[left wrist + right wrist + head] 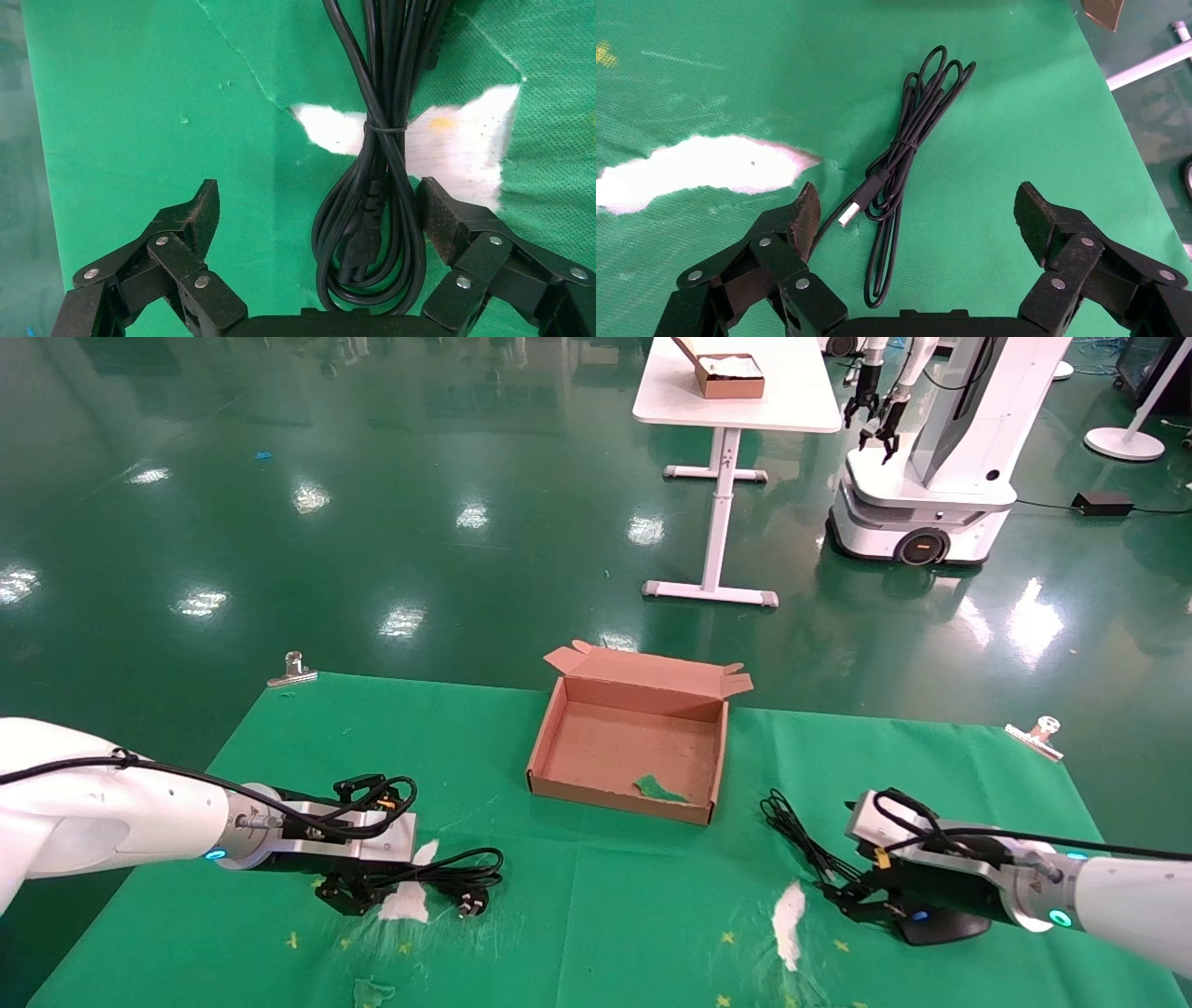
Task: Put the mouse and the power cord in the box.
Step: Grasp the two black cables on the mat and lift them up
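The box [557, 738] stands open at the far middle of the green cloth, with only a green scrap [659, 789] inside. The power cord [447, 876] lies bundled at the near left, its plug [470, 903] toward me. My left gripper [349, 894] is low over the bundle's end and open; the power cord's [372, 210] loops lie between its fingers [444, 217], close to one pad. The mouse [942, 927] lies at the near right, partly hidden under my right wrist. My right gripper [849, 898] is open over the mouse's thin wire [905, 144] and its USB plug [849, 214].
White tears in the cloth show at the near left [406, 902] and the near right [790, 910]. Metal clips [293, 670] [1038, 730] pin the cloth's far corners. Beyond the table, on the green floor, stand a white desk [736, 407] and another robot [931, 477].
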Available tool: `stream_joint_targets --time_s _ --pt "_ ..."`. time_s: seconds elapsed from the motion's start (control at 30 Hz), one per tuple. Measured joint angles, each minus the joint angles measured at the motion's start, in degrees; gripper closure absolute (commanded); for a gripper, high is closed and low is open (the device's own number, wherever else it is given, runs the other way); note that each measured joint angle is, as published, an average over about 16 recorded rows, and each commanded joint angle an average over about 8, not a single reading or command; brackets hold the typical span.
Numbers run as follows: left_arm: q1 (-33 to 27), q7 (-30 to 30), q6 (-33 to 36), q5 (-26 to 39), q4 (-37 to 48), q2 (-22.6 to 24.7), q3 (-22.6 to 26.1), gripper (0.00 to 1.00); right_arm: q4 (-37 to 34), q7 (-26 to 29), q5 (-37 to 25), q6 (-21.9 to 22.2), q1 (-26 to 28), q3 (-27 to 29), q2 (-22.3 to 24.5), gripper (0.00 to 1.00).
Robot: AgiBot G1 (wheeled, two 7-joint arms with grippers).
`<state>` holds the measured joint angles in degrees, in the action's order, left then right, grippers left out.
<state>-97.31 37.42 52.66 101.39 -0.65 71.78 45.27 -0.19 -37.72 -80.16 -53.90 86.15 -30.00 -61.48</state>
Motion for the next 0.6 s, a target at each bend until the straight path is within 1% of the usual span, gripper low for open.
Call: stream_joint_targets --time_s 0.1,0.13,0.6 --pt "0.01 0.03 -0.11 0.0 0.06 0.04 0.01 0.98 0.01 -0.02 0.02 0.07 -0.04 0.01 -0.01 1.0" --pt "0.01 0.04 -0.12 0.0 0.07 0.04 0.01 1.0 0.01 -0.03 0.03 0.08 -0.04 0.02 -0.01 1.0" --pt "0.03 0.02 0.01 0.06 0.0 0.0 0.01 1.0 0.05 0.0 0.04 -0.02 -0.03 0.01 0.02 1.0"
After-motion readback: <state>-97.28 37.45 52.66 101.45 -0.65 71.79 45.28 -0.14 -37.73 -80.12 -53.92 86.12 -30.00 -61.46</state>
